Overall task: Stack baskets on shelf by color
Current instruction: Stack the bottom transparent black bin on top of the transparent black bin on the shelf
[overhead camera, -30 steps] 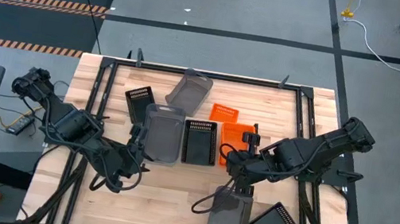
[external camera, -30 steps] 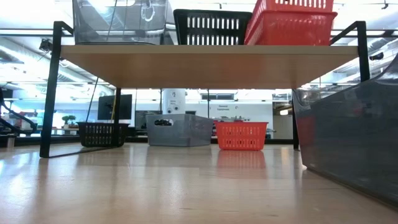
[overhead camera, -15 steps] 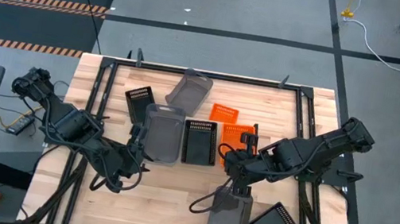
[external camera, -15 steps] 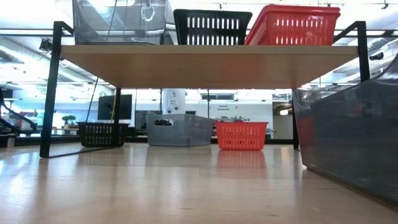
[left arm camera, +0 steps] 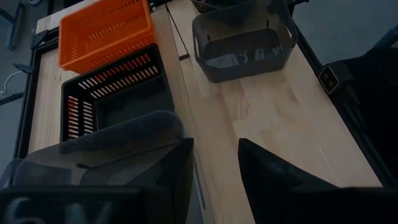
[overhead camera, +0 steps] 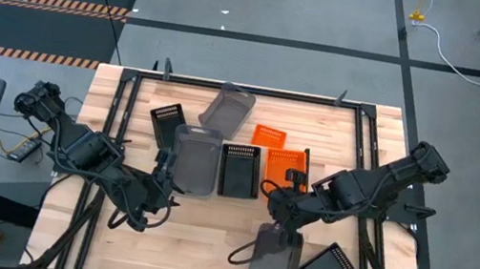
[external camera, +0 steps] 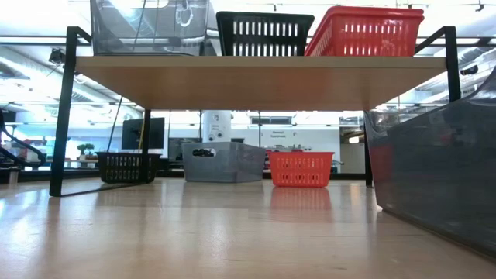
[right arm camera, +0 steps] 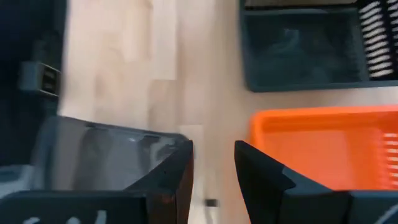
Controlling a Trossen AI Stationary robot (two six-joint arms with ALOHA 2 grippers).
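The right tool (overhead camera: pixel 286 200), fingers apart and holding nothing, hangs just off the bright orange perforated plastic basket (overhead camera: pixel 285 164) resting on the low light-wood shelf (external camera: pixel 260 71) beside the black slotted basket (overhead camera: pixel 240 168), apparently its colour's place. The left tool (overhead camera: pixel 157 189) waits open, empty, beside the grey solid basket (overhead camera: pixel 194 159).

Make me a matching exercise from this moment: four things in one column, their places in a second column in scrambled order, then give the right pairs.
Things
1. grey basket on the shelf
2. black basket on the shelf
3. orange basket on the shelf
4. left gripper

Places
A. middle of the shelf
B. right end of the shelf in the high view
C. beside the grey basket's left edge
D. left end of the shelf in the high view

Pairs: 1-D, 2-A, 3-B, 4-C
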